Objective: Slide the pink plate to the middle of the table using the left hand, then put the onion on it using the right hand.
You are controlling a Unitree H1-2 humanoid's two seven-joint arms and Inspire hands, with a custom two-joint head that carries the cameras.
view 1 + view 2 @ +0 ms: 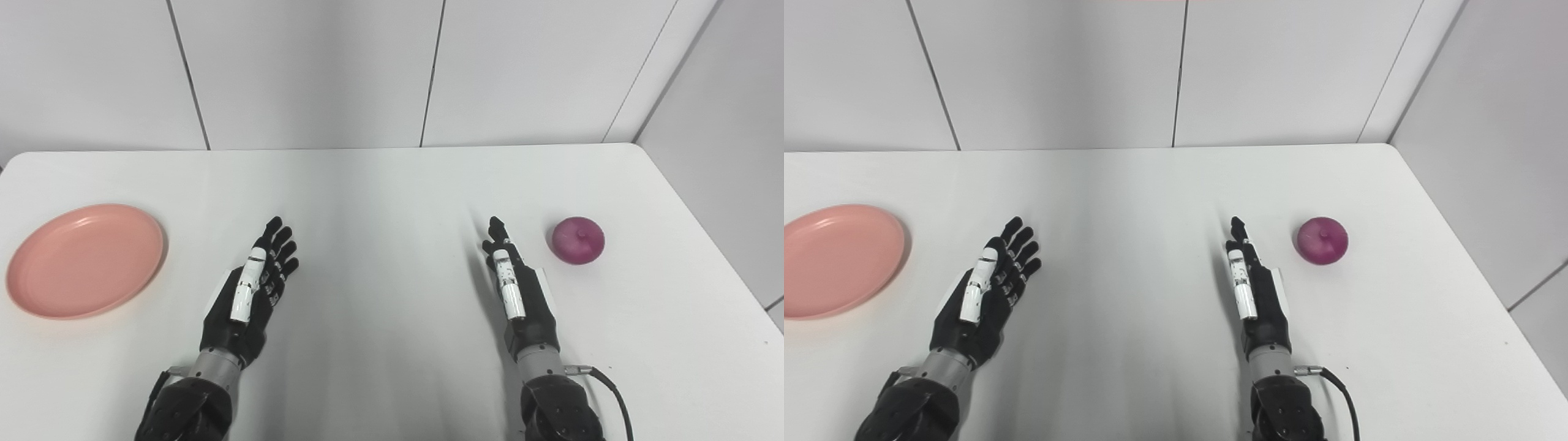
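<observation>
- Left hand [251,294]: held low over the table, left of centre; fingers straight and spread apart, nothing in its hold
- Right hand [517,285]: held low over the table right of centre, seen edge-on with fingers straight and close together, pointing away from the robot; it holds nothing
- Pink plate [86,260]: lies flat near the table's left edge, apart from the left hand and to its left; the middle of the table [392,184] between the two hands is bare white surface
- Onion [578,240]: a red-purple bulb sitting just beyond and to the right of the right hand's fingertips, close but not touching
- Task state, as judged: neither step has begun; the plate slide comes first
- Plate handling, as judged: appears to be a light, rigid, shallow dish with a raised rim; it should glide easily on the smooth tabletop. Press fingertips on the near rim or flat on the inner face and draw it rightward; too much weight on one edge could tip it
- Onion handling, as judged: firm, round, with a smooth dry skin that may slip or roll. Close fingers and thumb around its widest part from above, and set it down gently so it does not roll off the plate
</observation>
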